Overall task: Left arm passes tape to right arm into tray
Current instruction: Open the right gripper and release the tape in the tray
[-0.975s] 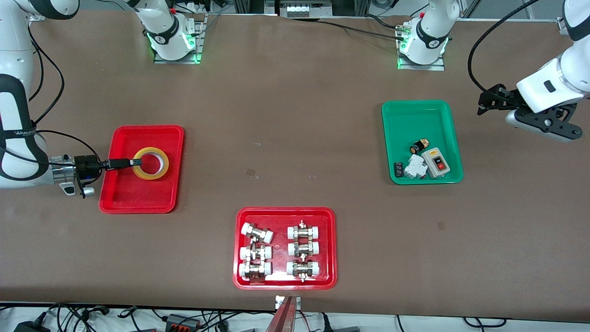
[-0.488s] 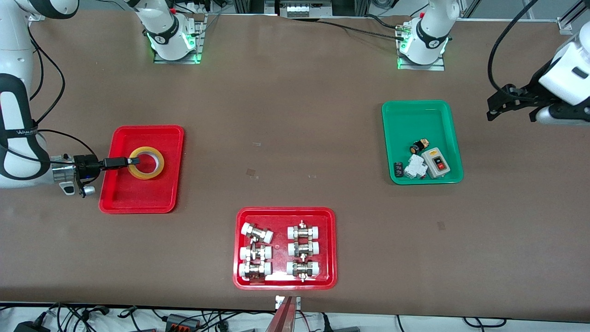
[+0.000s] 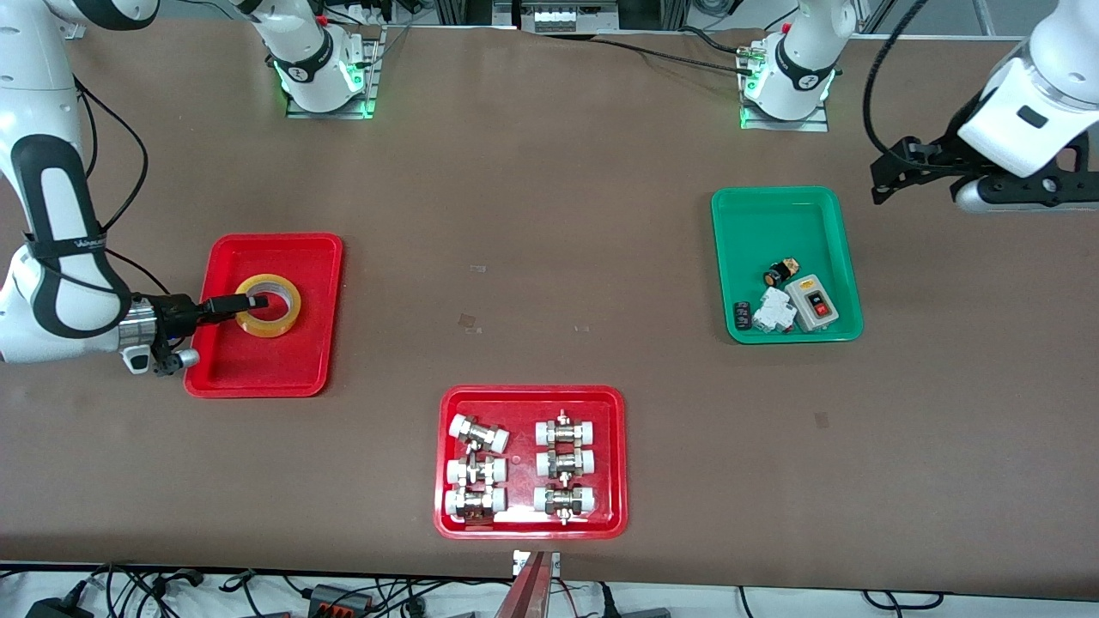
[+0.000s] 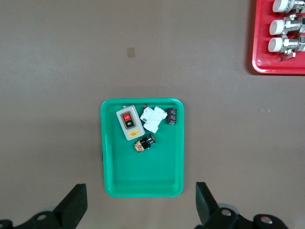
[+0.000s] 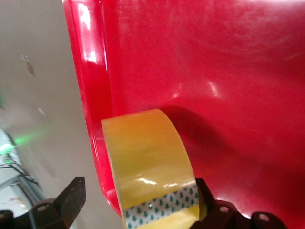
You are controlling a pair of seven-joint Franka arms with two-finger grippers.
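Right gripper (image 3: 251, 302) reaching level over the tray (image 3: 318, 257), open around the tape (image 3: 273, 316), arm marked "WANJIE"-like lettering, left gripper (image 3: 884, 176) spread wide above the worktop (image 3: 549, 215), green tray (image 3: 777, 210) at its 7 o'clock.

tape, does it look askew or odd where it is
Slightly. The tape is in the red tray but tilted, not flat: the right gripper has its open fingers on either side of it. The left gripper hangs open by the green tray.

A broad brown worktop (image 3: 549, 215) stretches under me, evenly lit. Along its edge nearest the front camera, dark cables (image 3: 258, 592) lie tangled on a pale floor.
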